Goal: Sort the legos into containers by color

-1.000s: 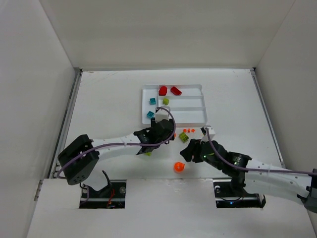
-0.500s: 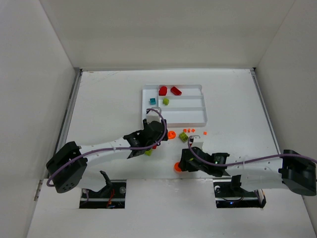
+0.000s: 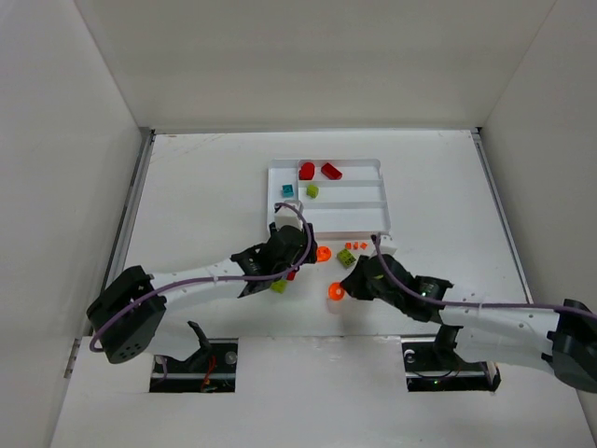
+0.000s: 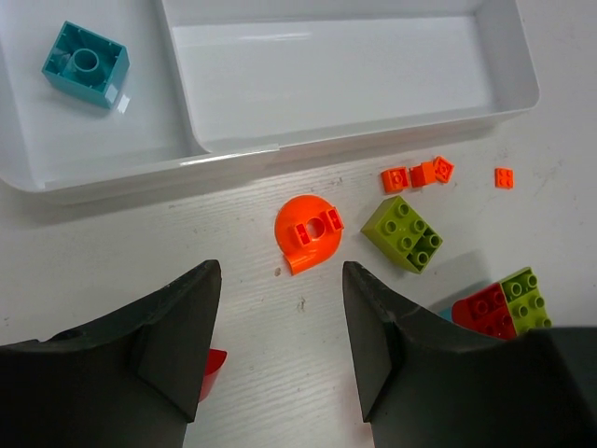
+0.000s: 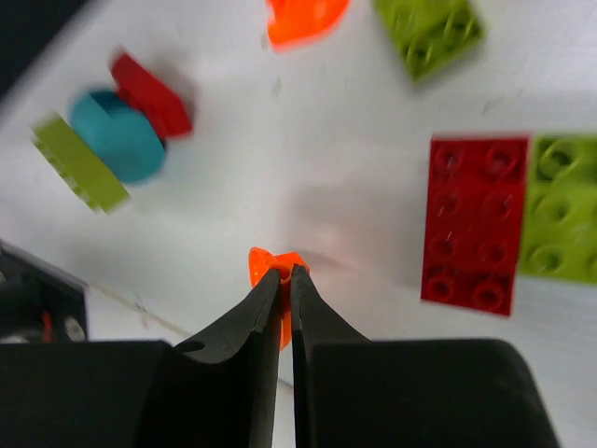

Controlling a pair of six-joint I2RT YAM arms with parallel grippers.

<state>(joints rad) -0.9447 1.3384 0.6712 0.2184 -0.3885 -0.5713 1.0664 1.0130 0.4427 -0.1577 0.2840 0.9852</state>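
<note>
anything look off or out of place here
Nothing looks spilled or broken. In the tray, the red bricks, teal brick and lime brick lie apart by colour. One oddity: the right gripper pinches its orange piece only at the very tips, a thin-looking hold.

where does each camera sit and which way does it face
top external: above and behind the bases, looks down on table and tray; both arms show
left wrist: on the left arm, looks down past the open left end effector at the tray
right wrist: on the right arm, looks down past the shut right end effector pinching a small orange brick
shared: both wrist views show the orange round brick
</note>
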